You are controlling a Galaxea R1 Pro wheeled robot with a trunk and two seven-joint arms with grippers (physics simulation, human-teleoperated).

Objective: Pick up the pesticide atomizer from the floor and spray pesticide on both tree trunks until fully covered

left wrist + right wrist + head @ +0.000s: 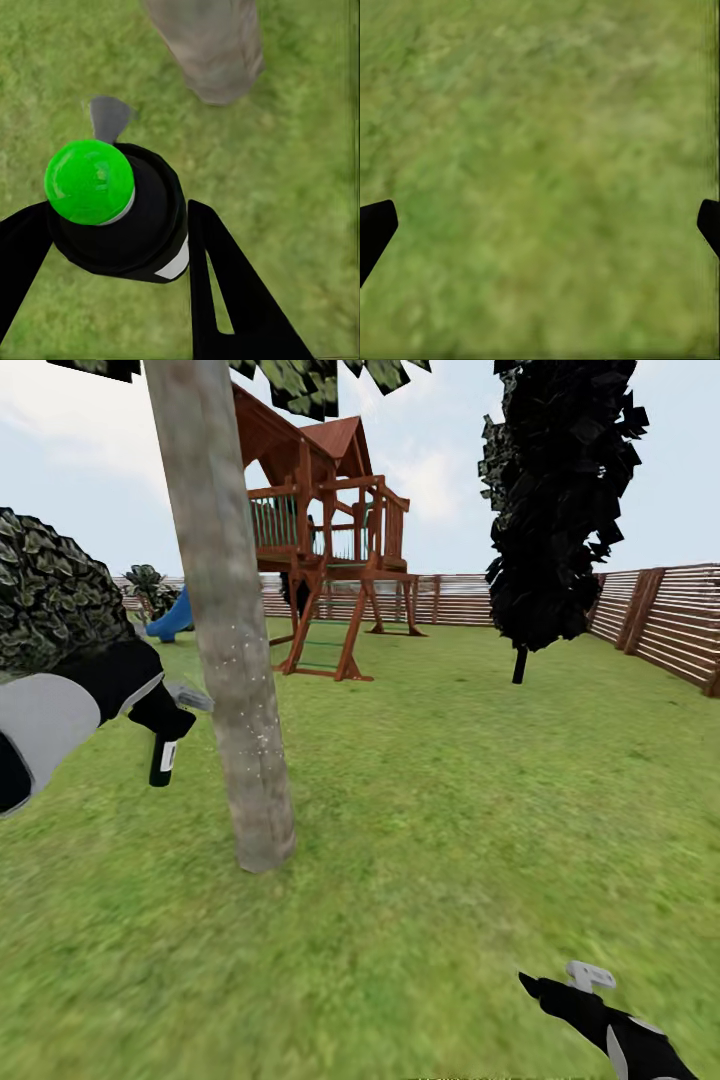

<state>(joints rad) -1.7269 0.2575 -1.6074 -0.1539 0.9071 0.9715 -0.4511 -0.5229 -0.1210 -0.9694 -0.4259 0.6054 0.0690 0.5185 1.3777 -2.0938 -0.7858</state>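
Green lawn (450,810) runs back to a slatted brown fence (670,615), with a wooden play tower (325,550) and a dark leafy column tree (555,500) behind a pale grey-brown trunk (225,620) of mottled bark carrying fine white specks. Left gripper (165,725) pinches the atomizer (163,758), a slim black bottle with a white label patch, hanging upright above the grass just beside the trunk; the left wrist view shows its round green cap (90,181) and both black fingers (225,285) against its sides. Right gripper (560,990) hovers low over bare grass, jaws spread wide.
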